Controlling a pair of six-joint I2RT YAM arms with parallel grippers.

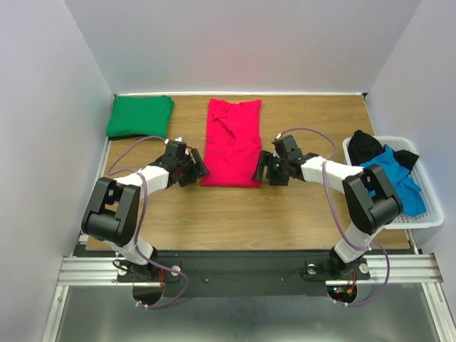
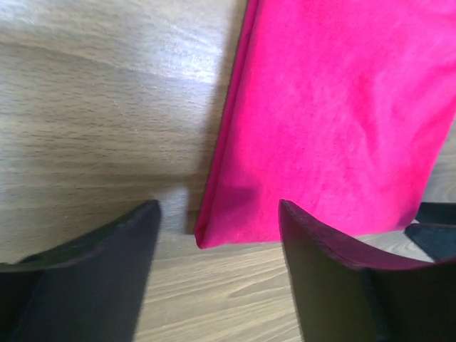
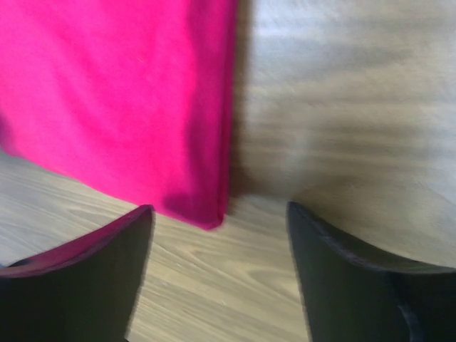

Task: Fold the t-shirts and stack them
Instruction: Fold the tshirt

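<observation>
A crimson red t-shirt [image 1: 232, 142] lies folded into a long strip in the middle of the table. My left gripper [image 1: 199, 169] stands open just off its near left corner [image 2: 214, 228], with nothing between the fingers. At the near right corner [image 3: 203, 210] my right gripper [image 1: 262, 169] is open too and holds nothing. A folded green t-shirt [image 1: 140, 117] rests at the far left corner of the table. A blue t-shirt [image 1: 396, 178] and a black one [image 1: 365, 146] lie crumpled in the basket at the right.
The white slatted basket [image 1: 427, 217] sits at the table's right edge, beside the right arm. Bare wooden tabletop [image 1: 242, 214] stretches between the red shirt and the arm bases. Walls close in on the left, back and right.
</observation>
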